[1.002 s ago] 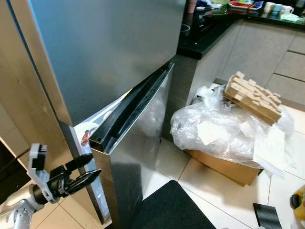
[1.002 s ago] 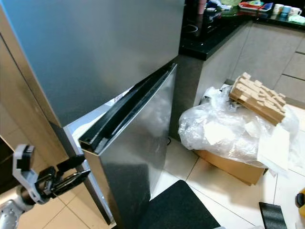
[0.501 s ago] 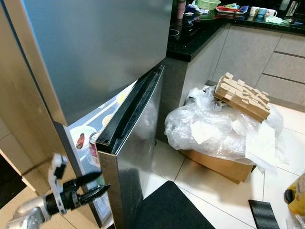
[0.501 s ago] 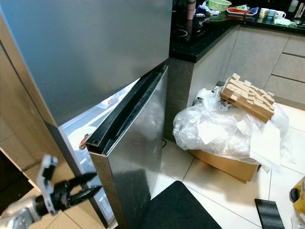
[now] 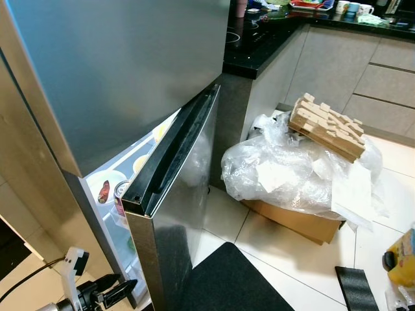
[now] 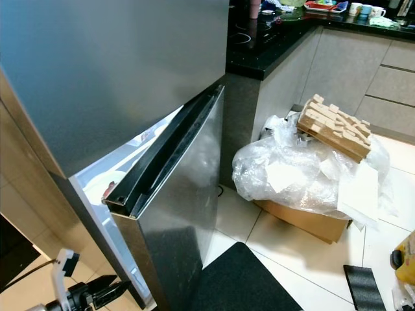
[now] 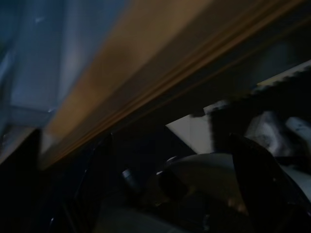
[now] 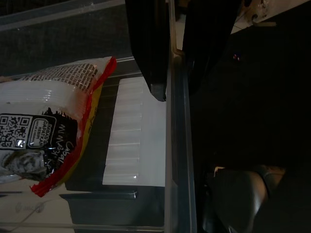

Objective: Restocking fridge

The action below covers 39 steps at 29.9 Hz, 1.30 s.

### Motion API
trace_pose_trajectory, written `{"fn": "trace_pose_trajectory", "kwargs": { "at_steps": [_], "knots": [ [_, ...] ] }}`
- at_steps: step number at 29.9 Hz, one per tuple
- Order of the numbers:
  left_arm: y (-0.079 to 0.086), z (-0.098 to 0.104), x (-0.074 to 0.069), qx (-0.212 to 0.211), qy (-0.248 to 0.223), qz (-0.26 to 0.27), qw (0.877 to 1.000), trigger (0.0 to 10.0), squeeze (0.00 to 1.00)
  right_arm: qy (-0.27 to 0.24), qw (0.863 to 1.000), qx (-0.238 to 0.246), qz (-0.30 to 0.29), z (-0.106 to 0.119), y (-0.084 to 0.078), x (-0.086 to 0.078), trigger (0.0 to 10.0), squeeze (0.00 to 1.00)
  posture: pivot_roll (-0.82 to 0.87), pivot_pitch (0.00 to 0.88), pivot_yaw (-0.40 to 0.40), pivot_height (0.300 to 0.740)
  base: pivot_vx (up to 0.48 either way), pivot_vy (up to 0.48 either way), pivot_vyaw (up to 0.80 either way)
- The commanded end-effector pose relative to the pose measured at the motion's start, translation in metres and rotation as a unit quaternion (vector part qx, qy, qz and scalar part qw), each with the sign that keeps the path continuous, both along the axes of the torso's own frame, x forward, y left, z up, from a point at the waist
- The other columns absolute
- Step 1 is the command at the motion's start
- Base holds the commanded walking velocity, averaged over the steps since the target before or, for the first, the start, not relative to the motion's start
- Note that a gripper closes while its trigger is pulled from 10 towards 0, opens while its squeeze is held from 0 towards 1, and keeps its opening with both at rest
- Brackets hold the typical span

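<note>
While fridge door [image 5: 175, 194] gapes, left pincer [image 5: 123, 289] hovers low.

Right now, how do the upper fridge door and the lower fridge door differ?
The upper door sits shut and flush; the lower door stands ajar, with lit shelves and food showing in the gap. The upper door shows its flat front and side edge; the lower door also shows its black top edge. The left gripper hangs low beside the lower door, far below the upper door. Both doors are brushed steel.
</note>
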<state>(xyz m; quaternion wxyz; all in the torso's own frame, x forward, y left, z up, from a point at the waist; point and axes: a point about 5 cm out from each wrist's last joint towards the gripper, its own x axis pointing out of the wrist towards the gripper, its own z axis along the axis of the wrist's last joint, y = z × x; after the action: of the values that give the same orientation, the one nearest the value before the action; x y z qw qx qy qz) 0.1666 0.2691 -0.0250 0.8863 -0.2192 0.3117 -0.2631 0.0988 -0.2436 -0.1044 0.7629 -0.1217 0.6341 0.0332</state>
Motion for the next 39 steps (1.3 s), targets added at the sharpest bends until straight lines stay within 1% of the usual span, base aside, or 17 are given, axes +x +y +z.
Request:
{"fn": "trace_pose_trajectory", "kwargs": {
  "at_steps": [1,2,5,6,7,11,15,17,21,24,25,26,27,30,33,37,39],
  "knots": [
    [0.005,-0.012,-0.008,0.028,0.034,0.046,0.998,10.0,0.00,-0.005,1.000,-0.001,-0.005,0.001,-0.001,0.002,10.0,0.00,-0.04,0.000,-0.030,0.740,0.000,0.000,0.00],
    [0.005,-0.012,-0.008,0.028,0.034,0.046,0.998,10.0,0.00,-0.005,1.000,-0.001,-0.005,0.001,-0.001,0.002,10.0,0.00,-0.04,0.000,-0.030,0.740,0.000,0.000,0.00],
    [0.006,-0.019,-0.011,0.042,0.046,0.097,0.993,10.0,0.00,-0.005,1.000,-0.001,-0.006,0.001,-0.001,0.002,10.0,0.00,-0.04,0.000,-0.030,0.740,0.000,0.000,0.00],
    [0.006,-0.021,-0.010,0.046,0.045,0.116,0.991,0.0,0.00,-0.005,1.000,-0.001,-0.006,0.001,-0.001,0.002,10.0,0.00,-0.04,0.000,-0.030,0.740,0.000,0.000,0.00],
    [0.002,-0.024,-0.009,0.051,0.041,0.132,0.989,0.0,0.00,-0.005,1.000,-0.001,-0.006,0.001,-0.001,0.002,10.0,0.00,-0.04,0.000,-0.030,0.740,0.000,0.000,0.00],
    [-0.003,-0.025,-0.006,0.051,0.034,0.134,0.989,0.0,0.00,-0.005,1.000,-0.001,-0.005,0.001,-0.001,0.001,10.0,0.00,-0.04,0.000,-0.030,0.740,0.000,0.000,0.00],
    [-0.015,-0.026,0.002,0.021,0.016,0.142,0.989,0.0,0.00,-0.005,1.000,-0.001,-0.005,0.000,-0.001,0.001,10.0,0.00,-0.05,0.000,-0.029,0.740,0.000,0.000,0.00],
    [-0.022,-0.025,0.006,0.011,0.009,0.134,0.991,0.0,0.00,-0.004,1.000,-0.001,-0.005,0.001,-0.001,0.001,10.0,0.00,-0.05,0.000,-0.033,0.740,0.000,0.000,0.00],
    [-0.033,-0.027,0.010,0.016,0.007,0.110,0.994,0.0,0.00,-0.004,1.000,-0.002,-0.003,0.001,-0.001,0.001,10.0,0.00,-0.05,0.000,-0.032,0.740,0.000,0.000,0.00],
    [-0.040,-0.026,0.016,0.016,-0.001,0.109,0.994,0.0,0.00,-0.005,1.000,-0.003,-0.004,0.001,-0.002,0.001,10.0,0.00,-0.05,0.000,-0.032,0.740,0.000,0.000,0.00],
    [-0.045,-0.025,0.023,0.022,-0.009,0.114,0.993,2.5,0.00,-0.005,1.000,-0.003,-0.004,0.001,-0.002,0.001,10.0,0.00,-0.05,0.000,-0.031,0.740,0.000,0.000,0.00],
    [-0.045,-0.025,0.023,0.022,-0.009,0.114,0.993,2.5,0.00,-0.005,1.000,-0.003,-0.004,0.001,-0.002,0.001,10.0,0.00,-0.05,0.000,-0.031,0.740,0.000,0.000,0.00],
    [-0.047,-0.024,0.027,0.032,-0.015,0.117,0.992,9.9,0.00,-0.004,1.000,-0.003,-0.004,0.001,-0.002,0.001,10.0,0.00,-0.05,0.000,-0.031,0.740,0.000,0.000,0.00],
    [-0.047,-0.021,0.036,0.061,-0.032,0.136,0.988,10.0,0.00,-0.004,1.000,-0.002,-0.003,0.001,-0.002,0.001,10.0,0.00,-0.05,0.000,-0.030,0.740,0.000,0.000,0.00],
    [-0.048,-0.020,0.040,0.080,-0.040,0.143,0.986,10.0,0.00,-0.004,1.000,-0.002,-0.003,0.001,-0.002,0.001,10.0,0.00,-0.05,0.000,-0.029,0.740,0.000,0.000,0.00],
    [-0.054,-0.021,0.040,0.082,-0.039,0.139,0.986,10.0,0.00,-0.005,1.000,-0.001,-0.004,0.001,-0.001,0.001,10.0,0.00,-0.05,0.000,-0.029,0.740,0.000,0.000,0.00],
    [-0.062,-0.021,0.041,0.061,-0.047,0.133,0.988,10.0,0.00,-0.005,1.000,-0.001,-0.005,0.001,-0.001,0.001,10.0,0.00,-0.05,0.000,-0.027,0.740,0.000,0.000,0.00]
  ]
}}
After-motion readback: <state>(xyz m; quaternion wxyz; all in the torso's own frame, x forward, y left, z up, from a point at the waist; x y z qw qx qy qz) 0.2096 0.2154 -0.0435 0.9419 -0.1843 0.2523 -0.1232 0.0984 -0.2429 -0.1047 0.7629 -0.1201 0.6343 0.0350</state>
